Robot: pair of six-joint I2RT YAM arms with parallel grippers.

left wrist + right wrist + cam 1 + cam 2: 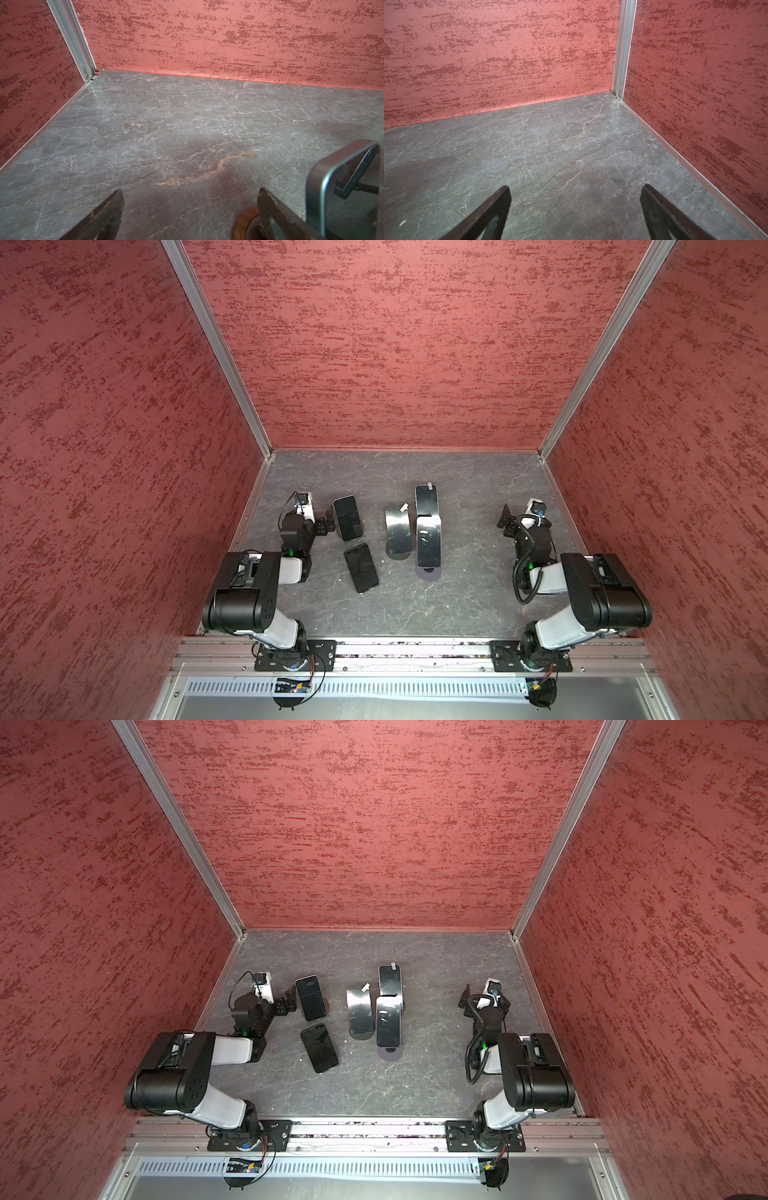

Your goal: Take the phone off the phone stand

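Left wrist view shows the phone [342, 197] still leaning on its stand [241, 224], left on the worktop [166, 124], just beside the spread left end effector [191, 192]. The right end effector [576, 187] is spread too; removal seems not begun.

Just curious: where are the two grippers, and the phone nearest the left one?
left gripper [190, 194]: left wrist view, between fingertips.
right gripper [576, 188]: right wrist view, between fingertips.
phone [347, 518]: a top view, screen middle.

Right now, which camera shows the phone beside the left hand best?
In both top views the phone shows its whole dark screen, propped on its stand. The left wrist view catches only one corner and edge, close beside the open left hand. The right wrist view shows none of it.
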